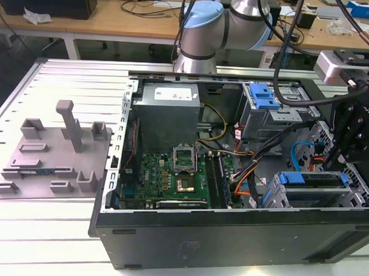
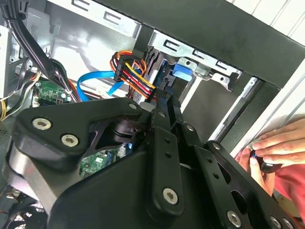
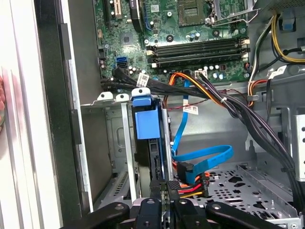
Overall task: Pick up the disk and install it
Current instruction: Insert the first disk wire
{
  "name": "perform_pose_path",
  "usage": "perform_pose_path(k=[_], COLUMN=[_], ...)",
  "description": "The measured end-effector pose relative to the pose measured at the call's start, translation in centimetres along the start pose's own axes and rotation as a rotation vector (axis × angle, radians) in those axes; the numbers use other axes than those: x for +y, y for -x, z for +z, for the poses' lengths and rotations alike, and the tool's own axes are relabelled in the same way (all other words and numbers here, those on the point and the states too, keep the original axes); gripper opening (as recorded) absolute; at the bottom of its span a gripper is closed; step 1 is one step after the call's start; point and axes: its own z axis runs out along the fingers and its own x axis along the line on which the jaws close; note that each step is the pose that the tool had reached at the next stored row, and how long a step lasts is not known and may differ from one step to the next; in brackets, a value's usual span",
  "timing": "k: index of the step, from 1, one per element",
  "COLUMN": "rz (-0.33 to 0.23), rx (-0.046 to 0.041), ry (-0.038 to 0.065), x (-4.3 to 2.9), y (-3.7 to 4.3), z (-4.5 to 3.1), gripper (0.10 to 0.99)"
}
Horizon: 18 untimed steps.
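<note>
The disk [image 3: 146,121] sits on edge in the drive cage [image 3: 125,143], long axis running straight away from the gripper [image 3: 164,195] right at its near end (can't tell whether it's clamped or loose).

Black fingers [image 2: 164,138], silver-blue arm [image 1: 249,13]

Open computer case [image 1: 229,236] lying on the bench [image 1: 48,230] — motherboard [image 1: 171,174] exposed, grey power supply [image 1: 167,110] right beside it. Well apart, toward the exterior view's left, sits a grey moulded tray [image 1: 50,151]. Inside the case, a blue data cable [image 3: 214,153] curls near a red-yellow-orange wire bundle [image 2: 131,71].
</note>
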Motion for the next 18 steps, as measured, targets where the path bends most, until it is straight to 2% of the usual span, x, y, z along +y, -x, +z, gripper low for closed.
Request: perform_pose_path(k=[5, 8, 18], rz=[0.000, -0.002, -0.002], rx=[0.0004, 0.0007, 0.0008], ry=[0.003, 0.008, 0.008], x=[0.06, -0.16, -0.06], y=[0.01, 0.03, 0.03], z=[0.12, 0.13, 0.28], gripper=[0.169, 0.169, 0.169])
